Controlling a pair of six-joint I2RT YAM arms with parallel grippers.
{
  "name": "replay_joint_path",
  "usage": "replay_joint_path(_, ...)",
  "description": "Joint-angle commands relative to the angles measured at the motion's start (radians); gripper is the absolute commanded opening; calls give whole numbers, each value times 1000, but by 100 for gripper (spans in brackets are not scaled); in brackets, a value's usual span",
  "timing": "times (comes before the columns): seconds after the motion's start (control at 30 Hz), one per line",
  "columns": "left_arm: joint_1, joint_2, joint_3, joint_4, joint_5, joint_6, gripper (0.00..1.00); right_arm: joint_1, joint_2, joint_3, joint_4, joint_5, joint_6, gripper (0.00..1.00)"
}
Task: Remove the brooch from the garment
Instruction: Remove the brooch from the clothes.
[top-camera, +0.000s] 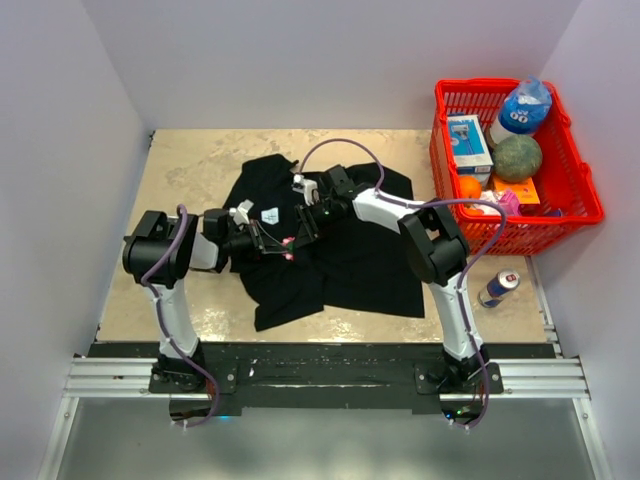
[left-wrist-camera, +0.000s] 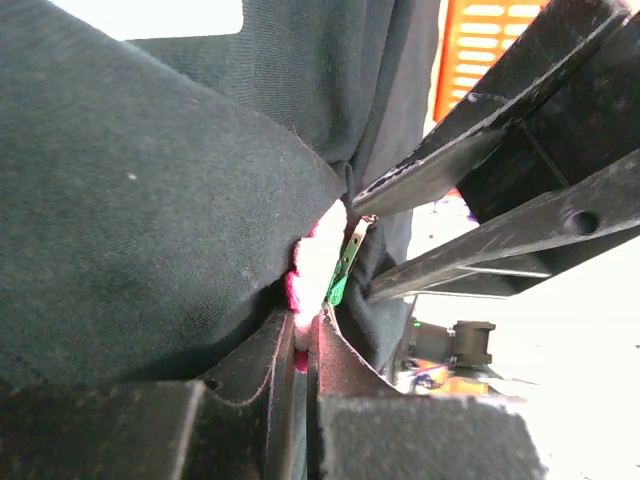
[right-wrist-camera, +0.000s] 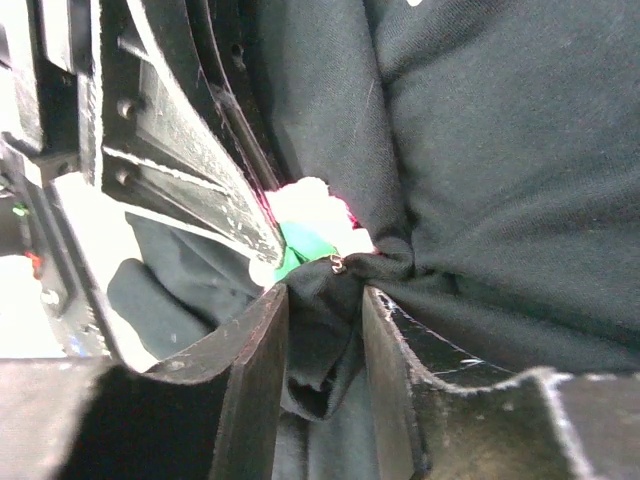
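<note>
Brooch (top-camera: 288, 247) is on the shirt (top-camera: 365, 265), a black short-sleeved one lying crumpled on the counter (top-camera: 180, 170). I find it as a small pink dot in the left half of the shirt, a little below the white square label (top-camera: 270, 214). Both arms are stretched over the shirt and meet at this dot, my left hand (top-camera: 281, 243) from the shirt's left edge and my right hand (top-camera: 299, 234) from its upper right part.

In the left wrist view the left hand (left-wrist-camera: 305, 350) is clenched. Its two fingers (left-wrist-camera: 262, 385) stand almost together, and a pink-red piece of the brooch (left-wrist-camera: 315, 262) is pinched between them. A green part and a thin metal clasp show at the brooch's right side, touching the cloth. The shirt (left-wrist-camera: 150, 200) bulges to the left of it.

In the right wrist view the right hand (right-wrist-camera: 322, 330) grasps a fold of the shirt (right-wrist-camera: 500, 150) just beside the brooch (right-wrist-camera: 305, 212), and the fold fills the gap between the fingers (right-wrist-camera: 250, 390). The brooch is overexposed there, so I cannot tell its beads.

To the right of the shirt stands a red basket (top-camera: 550, 228) with several goods. A drinks can (top-camera: 498, 288) lies near the shirt's lower right corner.
</note>
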Motion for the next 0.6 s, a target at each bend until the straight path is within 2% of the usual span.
replay_joint_path(0.0,-37,33,18,279,-14,-140,0,88,29,-2,-181,-45,-109,36)
replay_joint_path(0.03,-41,44,23,287,-11,-155,0,85,25,1,-216,-40,-123,31)
replay_joint_path(0.07,-41,47,20,290,-23,-169,0,86,19,-24,-219,-7,-131,9)
replay_joint_path(0.1,-41,53,15,342,-25,-190,0,89,-16,-44,-219,21,-131,0)
replay_joint_path(0.2,-50,90,23,442,-24,-261,0,128,-43,-76,-273,80,-248,0)
replay_joint_path(0.27,-59,115,41,486,-20,-289,0,148,-15,-36,-385,75,-337,0)
replay_joint_path(0.43,-87,135,49,528,-27,-304,0,163,58,30,-434,3,-361,0)
replay_joint_path(0.57,-134,139,75,629,-69,-364,0,223,72,113,-413,52,-310,2)
